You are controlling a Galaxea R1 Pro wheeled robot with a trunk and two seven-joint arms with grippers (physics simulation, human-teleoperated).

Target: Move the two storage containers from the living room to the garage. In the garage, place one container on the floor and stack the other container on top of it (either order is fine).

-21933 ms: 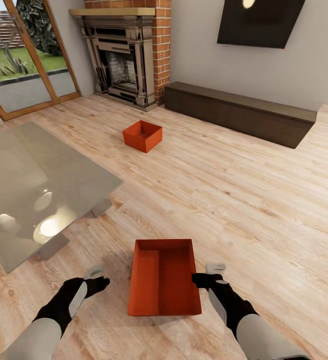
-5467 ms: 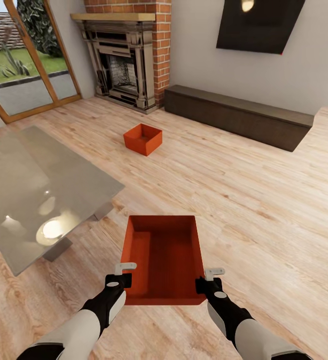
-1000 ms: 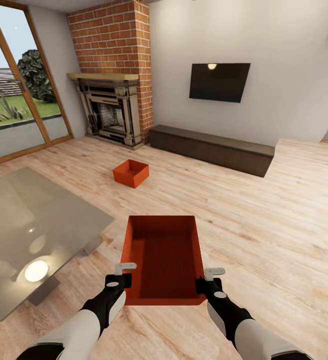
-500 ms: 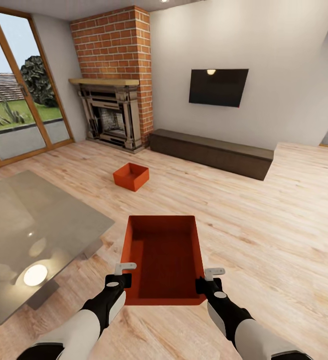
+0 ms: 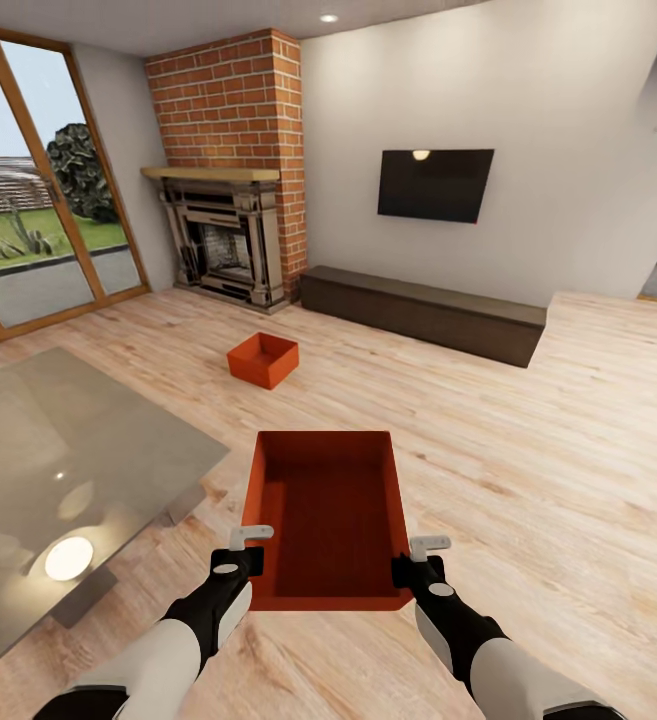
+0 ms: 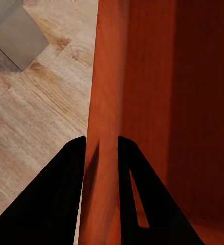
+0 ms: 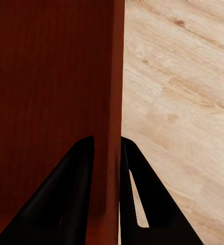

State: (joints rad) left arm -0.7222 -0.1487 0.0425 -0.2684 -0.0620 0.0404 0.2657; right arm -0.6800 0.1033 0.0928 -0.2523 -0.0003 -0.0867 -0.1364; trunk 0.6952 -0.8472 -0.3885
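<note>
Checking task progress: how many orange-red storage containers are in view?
2. One container is held between both end effectors, left and right; the other container sits on the wood floor before the fireplace.

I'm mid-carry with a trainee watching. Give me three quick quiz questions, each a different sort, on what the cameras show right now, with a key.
1. True or false: each end effector pinches a side wall of the held container.
2. Multiple choice: the second container sits on (a) the glass table, (b) the wood-plank floor, (c) the low dark bench.
3. Fill in: the brick fireplace stands beside the glass ____.

Key: 1 true: left end effector and right end effector each straddle a wall. 2 b. 3 doors.
</note>
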